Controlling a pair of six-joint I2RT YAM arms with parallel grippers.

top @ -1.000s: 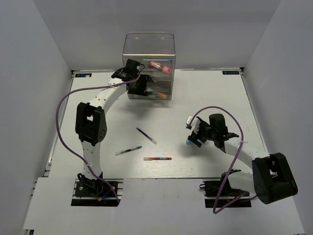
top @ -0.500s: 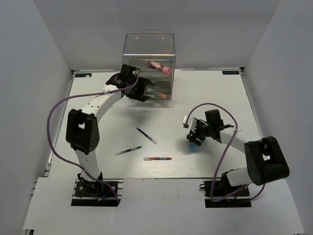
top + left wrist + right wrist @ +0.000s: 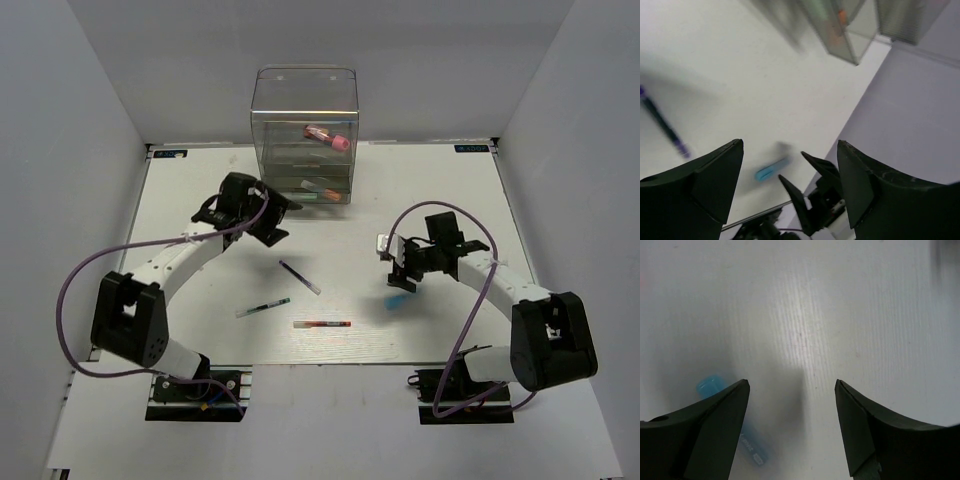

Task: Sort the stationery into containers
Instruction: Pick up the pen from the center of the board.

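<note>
Pulled back from the cabinet (image 3: 305,110) since a second ago, the left hand (image 3: 272,220) now hangs over the table (image 3: 200,270) in front of it. Its jaws stand wide apart with nothing between them. The right hand (image 3: 402,278) has shifted only slightly and sits over the light-blue marker (image 3: 397,300), jaws likewise wide and empty.

In the right wrist view the marker lies on the table partly under the left finger. Its rounded end points to the upper left and its body runs to the lower right. It carries a line of small print, too fine to read. Two blue stickers (image 3: 170,153) at the table's far corners are also too small to read.

Three pens lie in the middle of the table, well apart from both hands:
- The dark-and-white pen (image 3: 300,277) slants from upper left to lower right.
- The green-and-black pen (image 3: 263,307) lies nearly left to right, its right end tipped slightly away.
- The red-and-black pen (image 3: 322,324) lies straight left to right.

Inside the cabinet, the pink-capped tube (image 3: 327,137) rests in an upper drawer with its cap to the right. An orange marker (image 3: 330,195) and a green marker (image 3: 306,184) lie in a lower drawer.
</note>
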